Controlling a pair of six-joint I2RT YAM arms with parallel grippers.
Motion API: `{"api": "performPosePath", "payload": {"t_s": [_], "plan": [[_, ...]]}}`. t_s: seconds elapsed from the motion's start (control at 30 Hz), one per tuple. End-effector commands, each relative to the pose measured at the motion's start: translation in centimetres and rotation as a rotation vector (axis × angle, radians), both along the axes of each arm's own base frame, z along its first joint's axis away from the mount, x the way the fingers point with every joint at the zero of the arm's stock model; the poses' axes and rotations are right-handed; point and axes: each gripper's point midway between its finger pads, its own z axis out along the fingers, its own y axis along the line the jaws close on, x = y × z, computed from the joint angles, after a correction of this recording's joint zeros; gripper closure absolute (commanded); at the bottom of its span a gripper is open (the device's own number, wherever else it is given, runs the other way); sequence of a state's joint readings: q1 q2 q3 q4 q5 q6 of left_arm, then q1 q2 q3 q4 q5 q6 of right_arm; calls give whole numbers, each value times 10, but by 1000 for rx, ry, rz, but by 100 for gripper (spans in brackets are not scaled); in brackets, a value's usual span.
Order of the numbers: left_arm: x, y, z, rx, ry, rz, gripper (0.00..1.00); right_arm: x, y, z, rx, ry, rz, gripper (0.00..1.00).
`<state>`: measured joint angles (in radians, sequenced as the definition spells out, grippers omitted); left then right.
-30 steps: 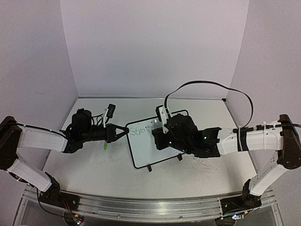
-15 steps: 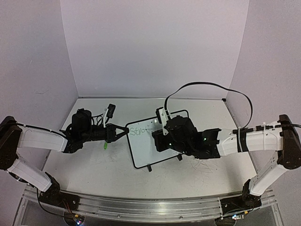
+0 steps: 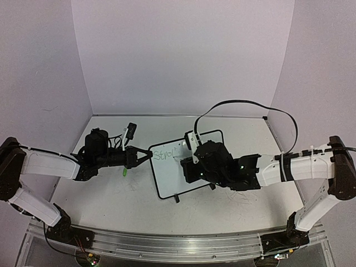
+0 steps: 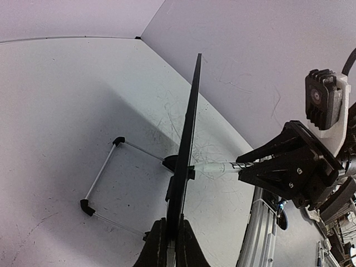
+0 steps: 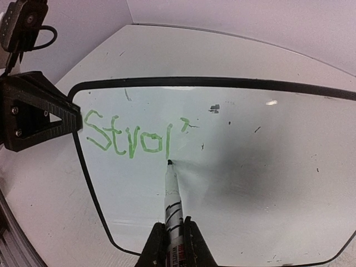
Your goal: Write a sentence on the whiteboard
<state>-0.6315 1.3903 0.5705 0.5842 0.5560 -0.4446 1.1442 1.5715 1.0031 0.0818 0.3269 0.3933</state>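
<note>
My right pincer [image 5: 169,238] is shut narrow on the barrel of the marker [image 5: 172,197], and its tip touches the whiteboard [image 5: 261,189] just under the last green stroke. My left pincer [image 3: 149,155] is clamped tight on the board's left edge, which the left wrist view shows edge-on between my fingers [image 4: 158,247]. The board stands in the middle of the table [image 3: 111,194] between my two arms, propped on its black feet [image 3: 177,198]. The sentence [image 5: 128,138] so far reads only "Stro" plus an upright stroke and a small tick beside it, so I judge that I am shaping the "n" of the first word, with most of the writing yet to come. To do this letter well I should press lightly: the board is thin and propped, and a hard push could rock it in my left grip or make the tip skid. I would draw the arch from the top of the upright stroke, match the height of the "o", then come down to the baseline of the letters already there. I should space the letters closely, since this line likely needs room for more words before the right frame, and my left grip must hold the edge steady while the pen moves
</note>
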Motion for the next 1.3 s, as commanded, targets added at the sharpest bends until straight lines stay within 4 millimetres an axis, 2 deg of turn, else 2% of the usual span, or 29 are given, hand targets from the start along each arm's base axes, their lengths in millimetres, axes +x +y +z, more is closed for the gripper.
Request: {"api": "performPosePath", "payload": {"t_s": [0.0, 0.37, 0.87, 1.27], "plan": [[7, -4, 34, -59, -78, -4, 100, 8, 7, 19, 29, -51, -25, 100], [6, -3, 34, -58, -79, 0, 100, 15, 11, 25, 31, -70, -40, 100], [6, -2, 34, -57, -79, 2, 100, 24, 2, 32, 33, -90, -99, 100], [6, -2, 35, -59, -82, 3, 100, 20, -8, 20, 9, -50, -117, 100]]}}
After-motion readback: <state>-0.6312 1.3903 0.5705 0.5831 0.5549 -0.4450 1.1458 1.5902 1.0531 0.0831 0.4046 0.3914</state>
